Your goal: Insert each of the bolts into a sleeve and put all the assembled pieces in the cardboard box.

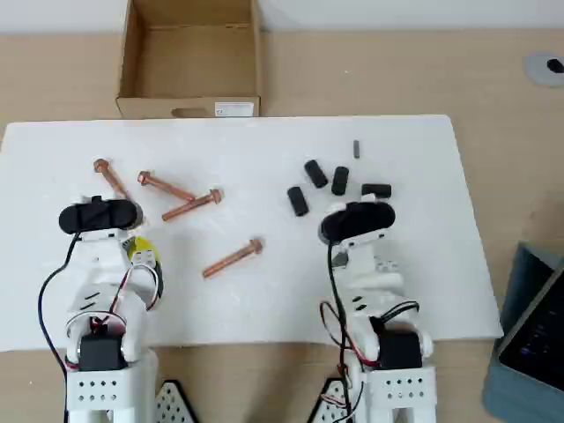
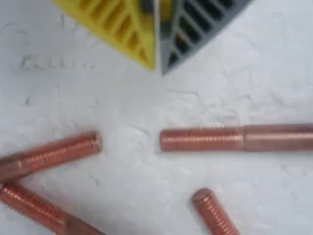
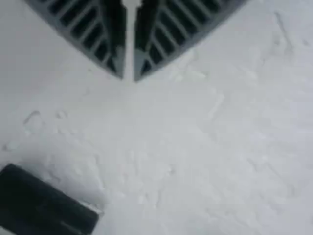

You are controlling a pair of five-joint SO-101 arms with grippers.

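Several copper bolts lie scattered on the left half of the white mat (image 1: 264, 308), among them one bolt (image 1: 233, 258) near the middle and another bolt (image 1: 112, 179) at the far left. Several black sleeves lie right of centre, one sleeve (image 1: 298, 202) nearest the bolts. The cardboard box (image 1: 189, 107) stands open beyond the mat. My left gripper (image 2: 157, 68) is shut on nothing, just above the mat, with a bolt shaft (image 2: 203, 138) close to its tips. My right gripper (image 3: 128, 76) is shut and holds nothing; a sleeve (image 3: 44, 208) lies a short way off.
A small grey pin (image 1: 357, 149) lies beyond the sleeves. A dark blue-grey device (image 1: 533, 339) sits off the mat's right edge. A grey disc (image 1: 546, 68) is set in the wooden tabletop at the far right. Both arm bases stand at the near edge.
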